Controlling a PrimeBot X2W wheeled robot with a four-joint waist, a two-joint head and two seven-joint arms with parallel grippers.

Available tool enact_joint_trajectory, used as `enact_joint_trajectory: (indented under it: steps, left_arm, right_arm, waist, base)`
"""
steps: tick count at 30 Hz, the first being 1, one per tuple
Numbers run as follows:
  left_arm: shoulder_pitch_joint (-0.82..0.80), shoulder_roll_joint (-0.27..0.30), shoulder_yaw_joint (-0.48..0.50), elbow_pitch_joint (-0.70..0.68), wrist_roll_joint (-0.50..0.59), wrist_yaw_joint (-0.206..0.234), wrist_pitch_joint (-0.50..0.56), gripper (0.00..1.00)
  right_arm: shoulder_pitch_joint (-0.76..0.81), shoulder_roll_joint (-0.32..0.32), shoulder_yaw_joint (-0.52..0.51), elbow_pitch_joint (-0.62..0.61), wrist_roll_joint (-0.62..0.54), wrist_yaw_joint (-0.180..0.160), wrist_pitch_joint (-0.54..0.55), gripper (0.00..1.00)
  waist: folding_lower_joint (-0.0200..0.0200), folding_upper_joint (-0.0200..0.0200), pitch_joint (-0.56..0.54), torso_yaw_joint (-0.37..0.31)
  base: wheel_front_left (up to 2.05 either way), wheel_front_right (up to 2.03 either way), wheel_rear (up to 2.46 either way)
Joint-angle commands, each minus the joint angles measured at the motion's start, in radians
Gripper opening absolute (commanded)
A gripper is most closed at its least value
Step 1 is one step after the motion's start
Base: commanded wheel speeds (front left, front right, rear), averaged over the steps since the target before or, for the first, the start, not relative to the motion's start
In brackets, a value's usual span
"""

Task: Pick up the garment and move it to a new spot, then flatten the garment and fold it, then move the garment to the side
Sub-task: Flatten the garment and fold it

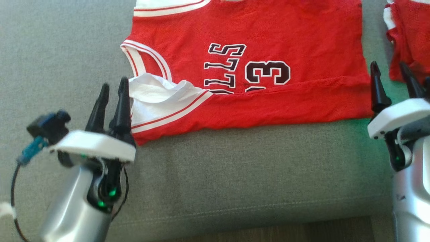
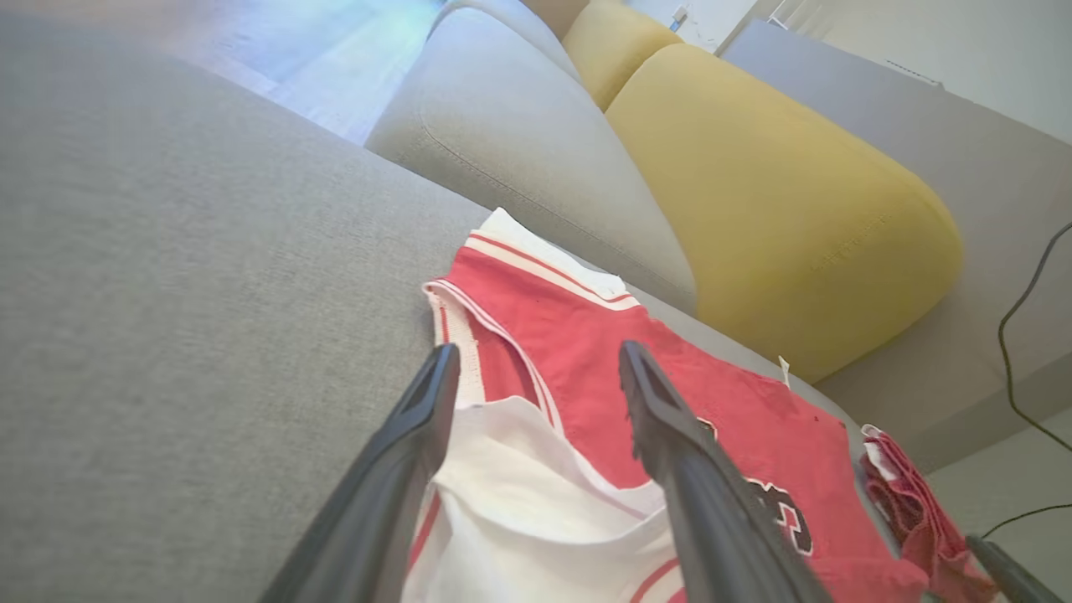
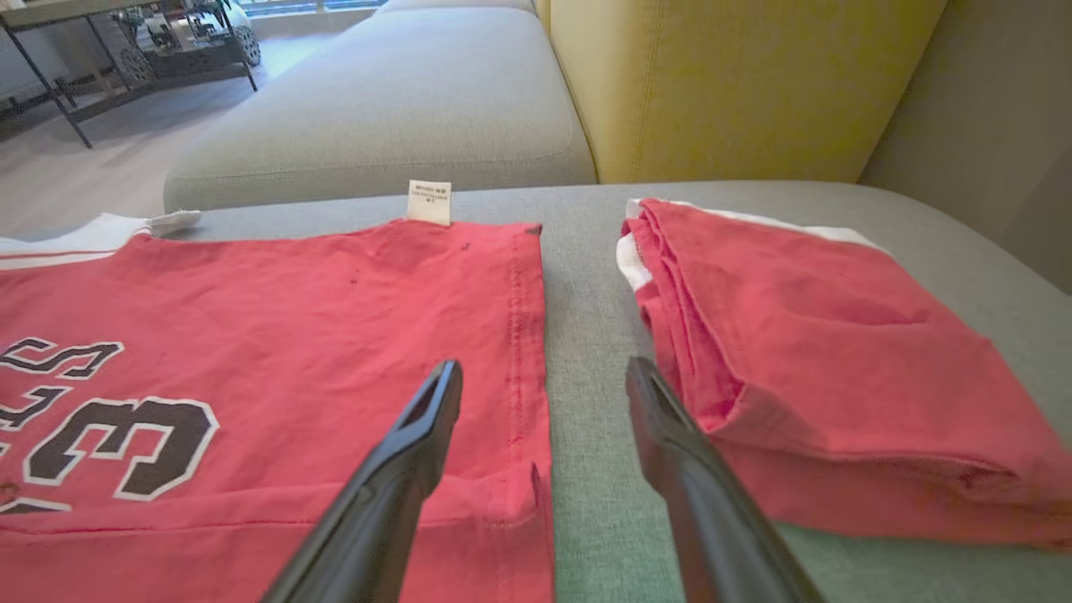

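The garment is a red jersey [image 1: 252, 67] with white trim and dark lettering, lying flat on the grey sofa seat [image 1: 235, 168]. Its near edge is folded up over the front, and a white inner flap shows at its left corner. My left gripper [image 1: 112, 97] stands open at that corner with nothing between its fingers. In the left wrist view the left gripper [image 2: 538, 360] hangs over the jersey [image 2: 586, 352] and its white flap. My right gripper [image 1: 389, 72] is open and empty at the jersey's right edge. The right gripper [image 3: 543, 375] straddles the side hem of the jersey [image 3: 293, 318].
A second red garment, folded [image 1: 403, 40] [image 3: 821, 352], lies just right of the right gripper. Yellow cushions [image 2: 779, 209] [image 3: 737, 84] line the sofa back. The seat's front edge [image 1: 235, 215] runs near the arms. A black-framed table [image 3: 126, 42] stands on the floor beyond.
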Motion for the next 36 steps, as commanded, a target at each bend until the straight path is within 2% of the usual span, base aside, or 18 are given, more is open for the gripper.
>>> enact_joint_trajectory:
  steps: [1,10,18,23,28,34,36]
  left_arm:
    - [0.017,0.027,0.039,-0.039,0.014,0.009,-0.009,1.0]
    - [0.169,0.021,0.004,-0.082,0.042,0.099,0.031,1.0]
    - [0.14,0.018,-0.024,-0.016,0.038,0.096,0.078,1.0]
    - [0.113,0.019,-0.038,0.052,0.047,0.12,0.117,1.0]
    - [0.102,0.023,-0.05,0.096,0.064,0.147,0.134,1.0]
    - [0.098,0.019,-0.069,0.113,0.074,0.144,0.132,1.0]
    - [0.095,0.019,-0.077,0.117,0.08,0.138,0.129,0.49]
  right_arm:
    - [0.02,0.006,0.021,-0.044,0.007,0.0,-0.009,1.0]
    - [0.09,0.033,0.033,-0.156,0.042,0.0,0.015,1.0]
    - [0.102,0.04,0.041,-0.184,0.046,0.0,0.052,1.0]
    - [0.106,0.042,0.054,-0.17,0.051,0.0,0.105,1.0]
    - [0.12,0.043,0.049,-0.127,0.089,0.0,0.155,1.0]
    - [0.124,0.043,0.034,-0.043,0.101,0.0,0.186,1.0]
    - [0.118,0.043,0.036,-0.013,0.103,0.0,0.196,1.0]
  waist:
    - [0.0001,0.0,-0.004,-0.003]
    - [0.0001,0.0,-0.006,-0.02]
    - [0.0001,0.0,0.005,-0.034]
    - [0.0001,0.0,0.007,-0.041]
    - [0.0001,0.0,0.004,-0.037]
    - [0.0001,0.0,0.001,-0.023]
    - [0.0001,0.0,0.001,-0.019]
  base:
    - [0.0,0.0,0.0]
    - [0.0,0.0,0.0]
    - [0.0,0.0,0.0]
    - [0.0,0.0,0.0]
    - [0.0,0.0,0.0]
    - [0.0,0.0,0.0]
    - [0.0,0.0,0.0]
